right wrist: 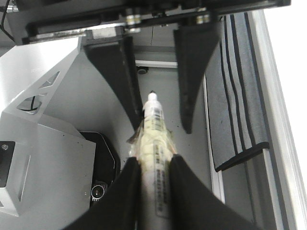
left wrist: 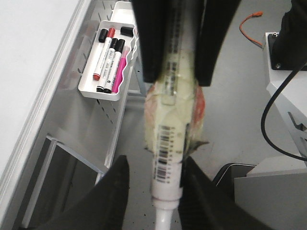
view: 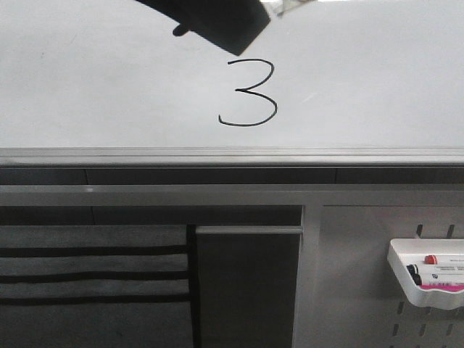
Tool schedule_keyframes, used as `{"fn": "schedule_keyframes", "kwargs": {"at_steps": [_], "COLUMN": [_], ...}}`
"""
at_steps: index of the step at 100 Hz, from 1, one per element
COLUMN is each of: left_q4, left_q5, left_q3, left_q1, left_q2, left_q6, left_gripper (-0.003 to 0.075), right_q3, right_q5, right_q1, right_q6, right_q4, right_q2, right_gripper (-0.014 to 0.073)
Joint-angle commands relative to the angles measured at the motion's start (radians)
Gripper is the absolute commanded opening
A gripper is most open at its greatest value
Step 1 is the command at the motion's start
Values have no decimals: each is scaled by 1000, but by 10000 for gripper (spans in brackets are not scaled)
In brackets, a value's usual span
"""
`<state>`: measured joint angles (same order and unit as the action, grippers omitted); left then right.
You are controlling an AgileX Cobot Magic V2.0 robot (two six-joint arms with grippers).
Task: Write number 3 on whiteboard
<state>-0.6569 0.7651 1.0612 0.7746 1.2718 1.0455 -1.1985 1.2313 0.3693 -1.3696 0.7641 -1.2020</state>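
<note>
The whiteboard (view: 87,80) fills the upper front view, bounded below by its grey frame edge (view: 217,156), and the number 3 (view: 249,93) stands complete in its middle with bare board on both sides. Both wrist views show one taped marker (left wrist: 170,143): the right end effector (right wrist: 154,177) pinches its barrel, and the left end effector (left wrist: 156,196) stands open around it near the tip. Risk, as a judgement: pulling apart unevenly could drop the marker or swing the tip across the digit, and the marker tray (left wrist: 108,57) on the perforated panel (view: 362,290) limits low room.
</note>
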Motion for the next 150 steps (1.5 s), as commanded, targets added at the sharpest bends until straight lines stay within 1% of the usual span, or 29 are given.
{"fn": "schedule_keyframes", "kwargs": {"at_steps": [1,9,22,29,36,42,45,52,55,61,68,79,84,92,102,110,116,123,132,142,150], "left_q4": [-43,-43,-43,-43,-43,-43,-43,-41,-39,-20,29,33,43,45,45,33,4,-22,-46,-69,-69], "left_q5": [-41,-41,-41,-41,-41,-41,-41,-43,-43,-48,-50,-97,-137,-203,-308,-402,-488,-563,-610,-645,-703], "left_q3": [33,33,33,33,33,33,33,33,33,33,33,33,30,16,-27,-72,-114,-154,-176,-177,-177], "left_q1": [6,6,6,6,6,6,6,6,3,1,-6,-58,-106,-187,-314,-403,-463,-509,-536,-534,-525], "left_q2": [-21,-21,-21,-21,-21,-21,-21,-21,-21,-21,-21,-21,-21,-21,-21,-21,-18,-6,22,63,94], "left_q6": [0,0,0,0,0,0,0,0,0,0,-5,-79,-121,-192,-279,-340,-342,-342,-342,-342,-342], "left_gripper": [146,112,78,62,56,43,38,24,20,16,6,6,6,6,6,6,6,6,6,6,6], "right_q3": [-22,-22,-22,-22,-22,-22,-22,-22,-25,-38,-57,-77,-77,-69,-51,-24,-5,22,58,100,121], "right_q5": [27,27,16,12,0,-19,-28,-57,-69,-81,-106,-191,-246,-277,-277,-284,-288,-291,-303,-338,-359], "right_q1": [-2,-2,-2,-2,-2,-2,-4,-4,-5,-12,-35,-97,-135,-186,-234,-244,-244,-244,-244,-244,-244], "right_q6": [-12,-12,-12,-12,-12,-5,-5,-1,7,24,100,309,439,565,584,584,585,596,595,595,595], "right_q4": [67,69,69,65,65,65,65,65,63,49,3,-127,-189,-259,-264,-264,-264,-264,-262,-255,-253], "right_q2": [24,24,22,20,20,20,20,20,22,31,59,137,182,232,275,292,294,294,287,284,284], "right_gripper": [40,40,49,87,173,275,311,372,381,381,381,381,381,381,381,381,381,381,381,381,381]}}
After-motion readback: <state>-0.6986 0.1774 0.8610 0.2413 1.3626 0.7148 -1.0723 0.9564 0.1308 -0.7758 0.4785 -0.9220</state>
